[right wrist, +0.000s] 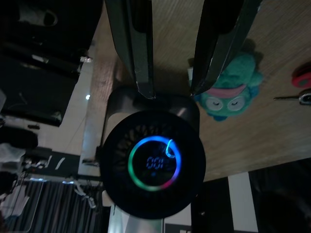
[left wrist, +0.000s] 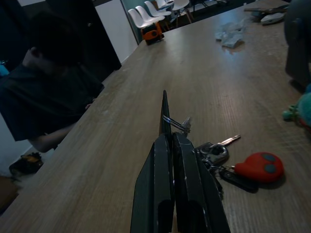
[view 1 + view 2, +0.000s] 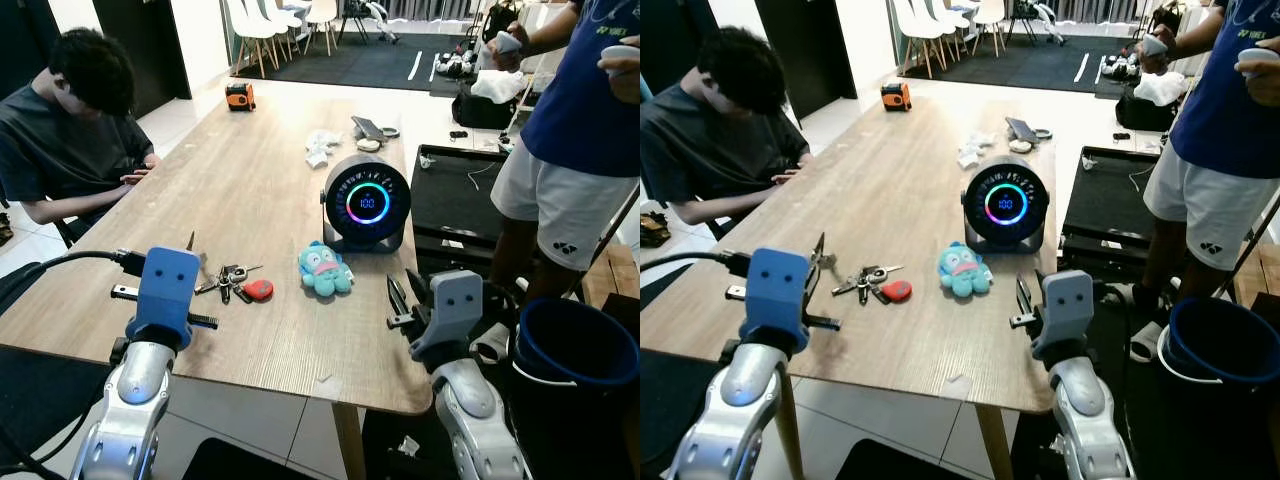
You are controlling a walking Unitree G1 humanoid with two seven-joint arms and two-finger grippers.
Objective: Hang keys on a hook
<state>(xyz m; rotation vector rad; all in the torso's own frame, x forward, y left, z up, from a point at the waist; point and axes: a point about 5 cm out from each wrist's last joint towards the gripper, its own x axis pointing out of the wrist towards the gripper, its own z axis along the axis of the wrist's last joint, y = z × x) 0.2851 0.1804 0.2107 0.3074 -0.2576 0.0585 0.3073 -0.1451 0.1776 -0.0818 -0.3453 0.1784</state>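
Wood-grain table [image 3: 250,190] | metal keys [image 3: 232,281], red fob | left pincer [image 2: 167,127] together | right pincer [image 1: 170,90] apart

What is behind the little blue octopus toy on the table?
Behind the teal plush octopus toy stands a round black fan with a glowing ring display, on the wooden table. The table surface directly behind the fan is hidden.

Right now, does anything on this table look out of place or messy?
Slightly. Crumpled white paper scraps lie loose mid-table beyond the round black fan with the glowing ring display, and an orange tape measure sits at the far end. The bunch of keys with the red fob lies flat.
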